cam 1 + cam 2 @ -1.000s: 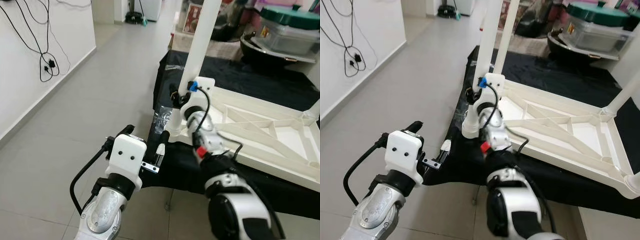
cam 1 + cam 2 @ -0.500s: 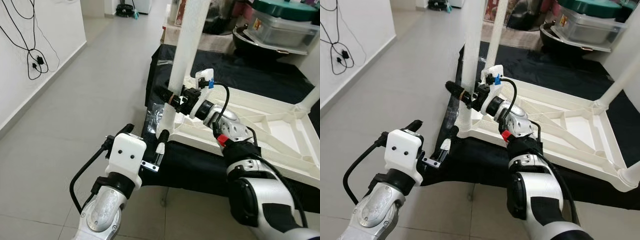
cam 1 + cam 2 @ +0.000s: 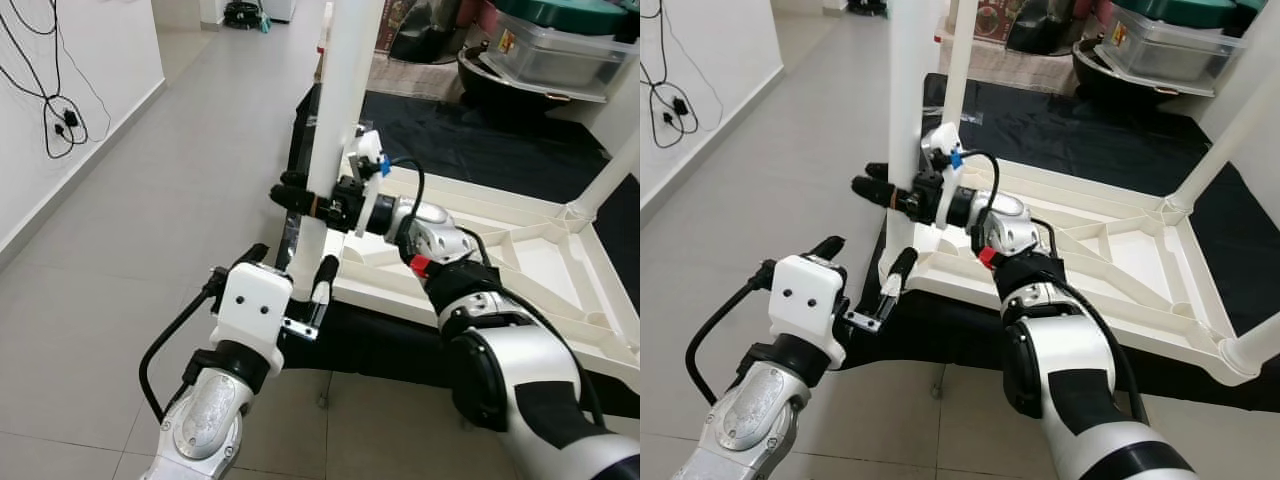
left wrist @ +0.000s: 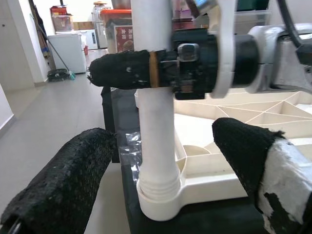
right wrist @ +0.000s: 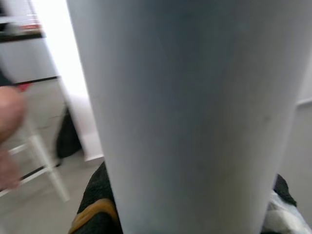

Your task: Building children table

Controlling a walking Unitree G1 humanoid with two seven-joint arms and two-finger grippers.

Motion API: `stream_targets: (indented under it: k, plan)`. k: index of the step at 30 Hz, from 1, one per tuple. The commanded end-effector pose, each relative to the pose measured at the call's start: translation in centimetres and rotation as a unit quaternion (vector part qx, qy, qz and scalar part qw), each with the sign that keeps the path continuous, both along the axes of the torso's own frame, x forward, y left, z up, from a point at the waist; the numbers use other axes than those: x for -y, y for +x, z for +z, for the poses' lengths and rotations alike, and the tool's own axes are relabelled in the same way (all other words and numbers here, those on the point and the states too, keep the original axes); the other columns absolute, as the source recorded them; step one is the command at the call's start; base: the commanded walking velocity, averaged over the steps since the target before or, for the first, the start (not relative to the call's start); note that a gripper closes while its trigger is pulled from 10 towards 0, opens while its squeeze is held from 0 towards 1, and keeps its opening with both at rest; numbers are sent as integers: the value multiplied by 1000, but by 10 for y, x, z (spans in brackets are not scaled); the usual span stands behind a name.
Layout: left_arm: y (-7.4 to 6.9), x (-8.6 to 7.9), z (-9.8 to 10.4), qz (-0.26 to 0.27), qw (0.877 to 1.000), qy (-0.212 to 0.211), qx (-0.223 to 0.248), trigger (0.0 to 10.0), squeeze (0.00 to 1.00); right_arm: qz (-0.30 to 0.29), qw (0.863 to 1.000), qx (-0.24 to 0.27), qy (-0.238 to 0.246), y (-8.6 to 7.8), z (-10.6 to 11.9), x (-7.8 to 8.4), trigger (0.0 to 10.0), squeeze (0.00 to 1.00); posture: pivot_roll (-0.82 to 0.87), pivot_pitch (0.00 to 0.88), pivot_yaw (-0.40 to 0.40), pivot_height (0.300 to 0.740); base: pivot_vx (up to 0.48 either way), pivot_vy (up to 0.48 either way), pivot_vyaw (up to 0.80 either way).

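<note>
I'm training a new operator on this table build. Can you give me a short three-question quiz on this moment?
1. True or false: the right gripper is clamped on the upright white leg.
2. Are the left gripper fingers A) shut on the leg, or B) open, either side of its base?
3. Fill in: the upturned tabletop lies on a ____ cloth.

Key: 1 true; 2 B; 3 black.

Smooth white plastic table leg (image 3: 335, 120), rough black pincer fingers (image 4: 63, 185), matt black cloth (image 3: 470, 150).
</note>
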State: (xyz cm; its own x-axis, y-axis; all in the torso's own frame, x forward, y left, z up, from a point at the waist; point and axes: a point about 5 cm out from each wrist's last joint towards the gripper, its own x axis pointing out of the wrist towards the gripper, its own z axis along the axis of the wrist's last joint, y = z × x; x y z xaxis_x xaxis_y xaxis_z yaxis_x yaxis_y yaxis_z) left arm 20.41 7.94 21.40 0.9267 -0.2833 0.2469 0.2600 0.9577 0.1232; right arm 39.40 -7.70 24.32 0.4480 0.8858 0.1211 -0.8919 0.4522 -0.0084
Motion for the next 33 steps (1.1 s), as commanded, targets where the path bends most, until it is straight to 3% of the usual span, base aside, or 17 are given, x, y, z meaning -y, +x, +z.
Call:
stream_targets:
  k: [1,6,8,10,11,12,13,14,16,18,19,20,22,27,28,30,33]
  plan:
    - [-2,1,-1,1,1000,-1,-5,10000,0,-47,998,-5,31,4,0,4,0,0,149,104,-136,740,0,0,0]
    - [-2,1,-2,0,1000,-1,-6,10000,0,-167,984,-9,52,13,-1,18,0,0,148,101,-135,740,0,0,0]
    - [-2,1,-2,0,1000,-1,-6,10000,0,-279,958,-29,58,19,-6,31,0,0,142,97,-132,740,0,0,0]
    - [-2,1,-3,0,1000,0,-7,10000,0,-552,828,-83,48,19,-32,71,0,0,142,93,-131,740,0,0,0]
    - [-2,1,-3,0,1000,0,-7,10000,0,-552,828,-83,48,19,-32,71,0,0,142,93,-131,740,0,0,0]
    - [-2,1,-3,0,1000,0,-7,10000,0,-627,771,-99,47,12,-42,81,0,0,144,93,-132,740,0,0,0]
    - [-2,1,-3,0,1000,0,-7,10000,0,-627,771,-99,47,12,-42,81,0,0,144,93,-132,740,0,0,0]
    - [-1,1,-3,1,1000,2,-6,10000,0,-660,741,-112,54,5,-49,74,0,0,147,87,-127,740,0,0,0]
    - [-1,1,-3,1,1000,2,-6,10000,0,-660,741,-112,54,5,-49,74,0,0,147,87,-127,740,0,0,0]
    - [-1,0,-3,2,1000,2,-6,10000,0,-599,791,-88,88,5,-39,46,1647,0,146,79,-128,740,0,0,0]
    - [-1,0,-3,2,1000,2,-6,10000,0,-599,791,-88,88,5,-39,46,1647,0,146,79,-128,740,0,0,0]
    - [-1,0,-4,2,1000,3,-6,10000,0,-564,817,-70,97,6,-33,37,10000,0,146,79,-129,740,0,0,0]
    - [-1,0,-4,2,1000,4,-7,10000,0,-499,860,-31,104,8,-23,27,10000,1000,144,77,-128,740,0,0,0]
    - [-1,0,-4,3,1000,4,-7,10000,0,-437,892,-11,117,10,-15,25,10000,1000,145,79,-129,740,0,0,0]
    - [-1,0,-4,3,1000,4,-7,10000,0,-395,910,-20,124,11,-14,26,10000,0,144,83,-130,740,0,0,0]
    - [-1,-1,-4,3,1000,4,-7,10000,0,-373,918,-29,129,10,-13,26,10000,0,138,85,-129,740,0,0,0]
    - [-1,0,-4,0,1000,3,-7,10000,0,-178,977,-42,107,1,-14,28,10000,0,139,89,-130,740,0,0,0]
